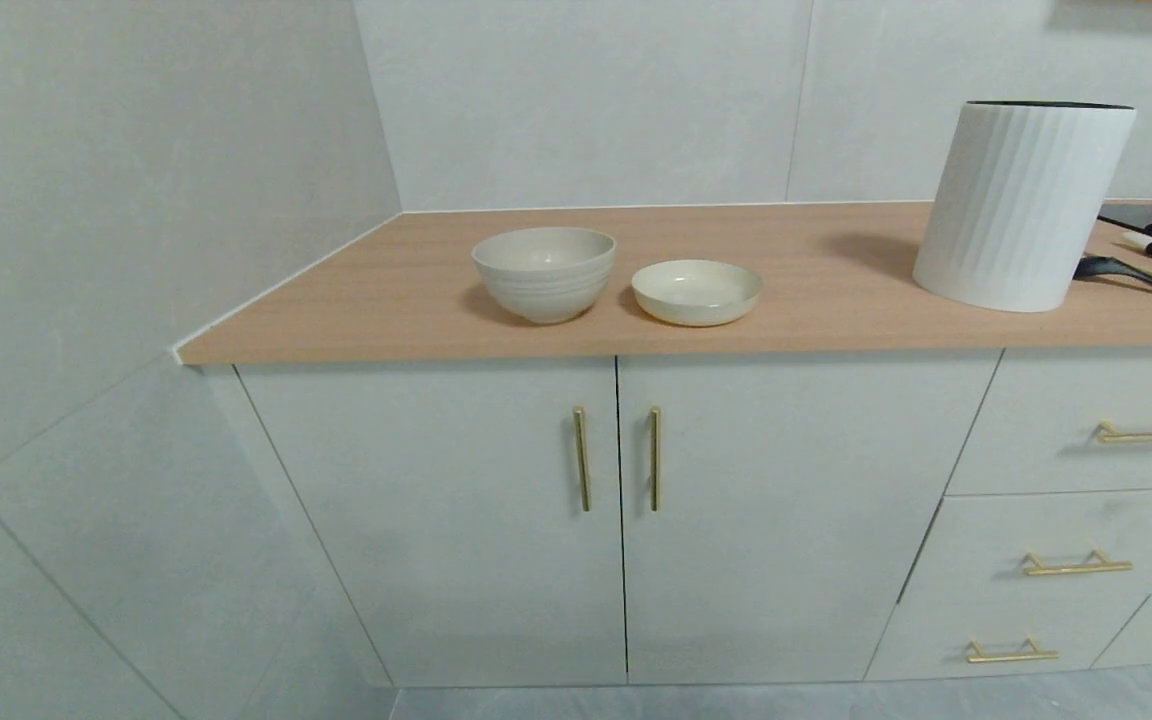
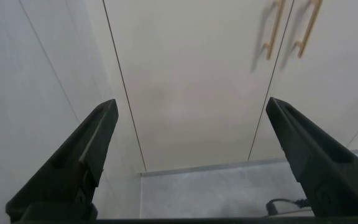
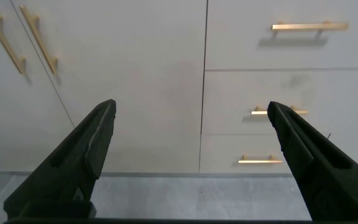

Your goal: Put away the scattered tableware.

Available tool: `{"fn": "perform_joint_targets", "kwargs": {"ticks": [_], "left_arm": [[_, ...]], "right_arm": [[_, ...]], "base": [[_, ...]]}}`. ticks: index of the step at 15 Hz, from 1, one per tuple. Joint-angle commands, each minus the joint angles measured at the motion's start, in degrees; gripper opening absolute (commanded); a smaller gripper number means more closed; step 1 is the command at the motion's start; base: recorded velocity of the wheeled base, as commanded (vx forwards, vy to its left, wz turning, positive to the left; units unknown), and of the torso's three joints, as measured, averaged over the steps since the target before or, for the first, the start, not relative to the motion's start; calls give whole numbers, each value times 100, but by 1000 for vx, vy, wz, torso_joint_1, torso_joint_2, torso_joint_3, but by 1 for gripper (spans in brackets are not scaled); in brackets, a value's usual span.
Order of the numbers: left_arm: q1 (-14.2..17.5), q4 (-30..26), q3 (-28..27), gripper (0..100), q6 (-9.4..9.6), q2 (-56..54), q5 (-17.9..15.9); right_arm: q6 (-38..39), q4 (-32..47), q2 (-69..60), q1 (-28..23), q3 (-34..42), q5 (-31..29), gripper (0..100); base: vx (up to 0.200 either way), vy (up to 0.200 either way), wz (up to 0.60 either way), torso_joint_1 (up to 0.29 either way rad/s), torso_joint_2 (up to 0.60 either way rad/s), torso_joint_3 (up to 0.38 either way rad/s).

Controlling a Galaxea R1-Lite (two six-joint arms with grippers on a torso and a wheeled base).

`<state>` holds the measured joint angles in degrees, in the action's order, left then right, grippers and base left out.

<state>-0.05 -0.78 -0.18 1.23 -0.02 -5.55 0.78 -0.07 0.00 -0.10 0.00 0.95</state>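
Wood-toned counter (image 1: 836, 300) carries the tableware: a deep ribbed bowl (image 1: 543, 272) and, just beside it to the right, a shallow dish (image 1: 696, 291). A narrow gap parts the two, and both sit upright near the front edge. Farther right stands a tall white ribbed canister (image 1: 1024, 205), with dark utensils (image 1: 1146, 278) lying beyond it at the counter's end. Below are two pale doors (image 1: 436, 520) whose brass handles (image 1: 582, 458) flank the middle seam, and drawers (image 1: 1056, 420) to the right. Left gripper (image 2: 190, 104) hangs low before the doors, jaws spread wide, grasping nothing. Right gripper (image 3: 190, 106) faces the seam between doors and drawers, jaws likewise released and empty.
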Motion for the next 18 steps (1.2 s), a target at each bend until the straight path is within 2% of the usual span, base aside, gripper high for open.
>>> {"fn": "perform_joint_targets", "kwargs": {"ticks": [1,6,18], "left_arm": [[-4,-1,1,100,0,2,1],[-4,-1,1,100,0,2,1],[5,-1,1,100,0,2,1]], "right_arm": [[1,-1,9,1,0,2,100],[-8,-10,9,1,0,-7,100],[-113,-10,0,1,0,107,100]], "base": [[0,0,0,-139,461,305],[0,0,0,-93,348,243],[0,0,0,-1,7,3]]}}
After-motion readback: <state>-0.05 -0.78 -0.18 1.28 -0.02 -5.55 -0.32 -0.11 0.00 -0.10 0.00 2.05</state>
